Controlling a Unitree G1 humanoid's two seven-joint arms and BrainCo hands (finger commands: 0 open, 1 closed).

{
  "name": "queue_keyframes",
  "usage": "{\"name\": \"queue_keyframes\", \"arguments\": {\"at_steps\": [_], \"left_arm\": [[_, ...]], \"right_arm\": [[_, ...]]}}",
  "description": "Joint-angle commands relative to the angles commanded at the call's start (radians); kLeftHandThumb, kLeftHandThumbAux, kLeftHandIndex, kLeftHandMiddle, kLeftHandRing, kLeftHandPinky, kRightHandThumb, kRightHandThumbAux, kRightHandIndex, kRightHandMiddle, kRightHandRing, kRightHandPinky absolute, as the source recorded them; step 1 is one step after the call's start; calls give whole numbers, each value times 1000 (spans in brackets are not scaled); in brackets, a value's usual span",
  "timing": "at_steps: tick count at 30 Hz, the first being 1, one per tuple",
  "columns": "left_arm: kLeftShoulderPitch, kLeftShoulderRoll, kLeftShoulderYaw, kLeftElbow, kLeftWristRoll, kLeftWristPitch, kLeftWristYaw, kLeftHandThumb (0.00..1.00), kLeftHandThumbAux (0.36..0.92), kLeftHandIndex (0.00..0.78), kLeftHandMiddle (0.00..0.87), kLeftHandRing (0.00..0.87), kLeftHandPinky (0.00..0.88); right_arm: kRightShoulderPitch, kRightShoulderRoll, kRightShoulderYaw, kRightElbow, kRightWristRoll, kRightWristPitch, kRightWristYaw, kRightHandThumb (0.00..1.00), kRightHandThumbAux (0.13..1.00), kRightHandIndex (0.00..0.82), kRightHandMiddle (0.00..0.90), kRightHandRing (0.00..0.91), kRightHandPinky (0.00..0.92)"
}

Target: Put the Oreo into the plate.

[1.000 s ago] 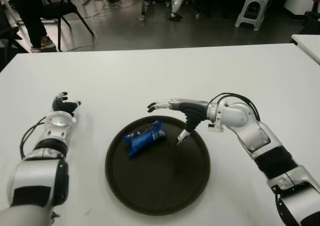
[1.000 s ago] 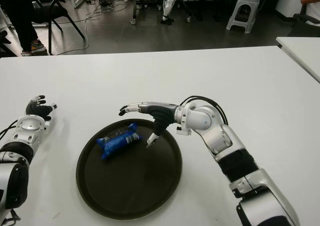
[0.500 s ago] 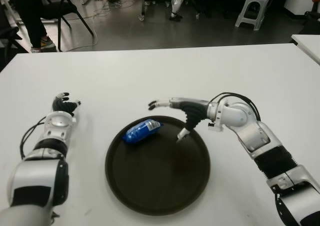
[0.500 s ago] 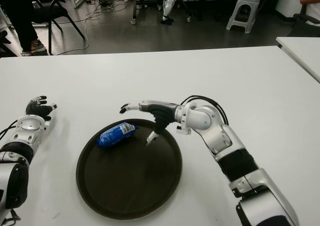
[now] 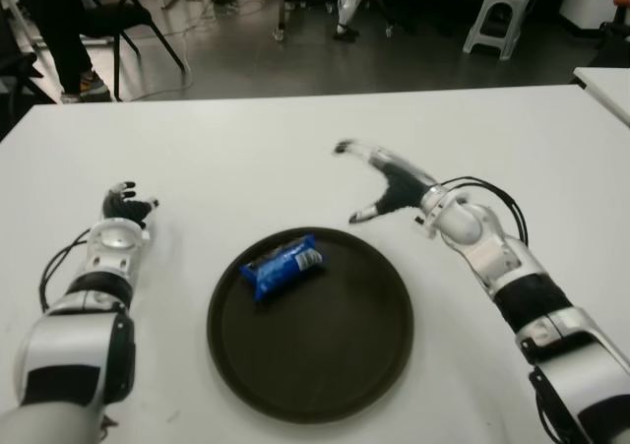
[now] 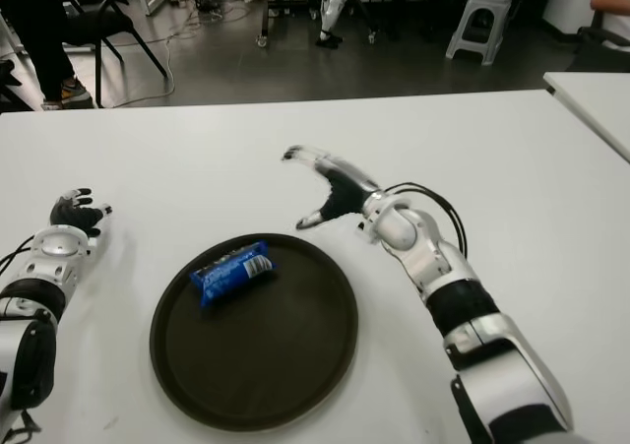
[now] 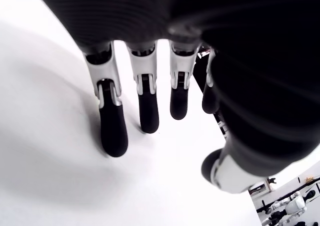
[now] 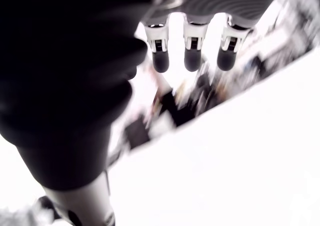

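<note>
One Oreo packet (image 5: pixel 283 265) lies in the upper left of the dark plate (image 5: pixel 335 385), long axis tilted up to the right, below-left of the raised, empty, spread-fingered right robot hand (image 5: pixel 382 183), while the relaxed, empty left robot hand (image 5: pixel 124 208) shows far left on the tabletop (image 5: pixel 246 158)

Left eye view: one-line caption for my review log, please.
Blue Oreo pack lies in the dark plate; open right hand is raised beyond its rim.

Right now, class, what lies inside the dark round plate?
One blue Oreo pack lies in the plate, toward its far left rim. Whatever lies beneath the pack is hidden.
</note>
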Motion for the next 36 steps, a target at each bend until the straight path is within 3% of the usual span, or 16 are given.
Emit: {"name": "queue_keyframes", "arguments": {"at_steps": [5, 8, 16, 20, 28, 30, 33, 36], "left_arm": [[2, 3, 1, 0, 0, -3, -2, 281, 774, 154, 160, 176, 181], [6, 5, -7, 0, 8, -10, -1, 261, 777, 140, 156, 171, 174], [9, 9, -11, 1, 12, -12, -3, 220, 785, 114, 140, 153, 149], [8, 12, -6, 2, 7, -7, -10, 220, 788, 103, 135, 148, 143], [8, 15, -7, 1, 8, 2, -9, 194, 768, 93, 134, 151, 137], [8, 15, -8, 1, 9, 3, -7, 193, 765, 92, 134, 151, 135], [8, 15, -8, 1, 10, 8, 0, 195, 762, 103, 138, 153, 138], [10, 17, -3, 2, 5, 6, -2, 201, 760, 115, 147, 163, 152]], "right_arm": [[-24, -16, -36, 85, 47, 22, -36, 0, 868, 0, 0, 0, 0], [-16, -33, -56, 132, 54, 59, -118, 0, 859, 0, 0, 0, 0], [-36, -16, -74, 214, 55, 121, -180, 0, 831, 0, 0, 0, 0], [-52, -21, -98, 255, 70, 199, -153, 0, 828, 0, 0, 0, 0], [-46, -37, -96, 265, 52, 255, -147, 0, 816, 0, 0, 0, 0], [-28, -59, -89, 273, 42, 277, -104, 0, 811, 0, 0, 0, 0], [-4, -80, -75, 286, 24, 325, -47, 50, 796, 0, 0, 0, 0], [-9, -78, -75, 287, 18, 360, -33, 94, 781, 0, 0, 0, 0]]}}
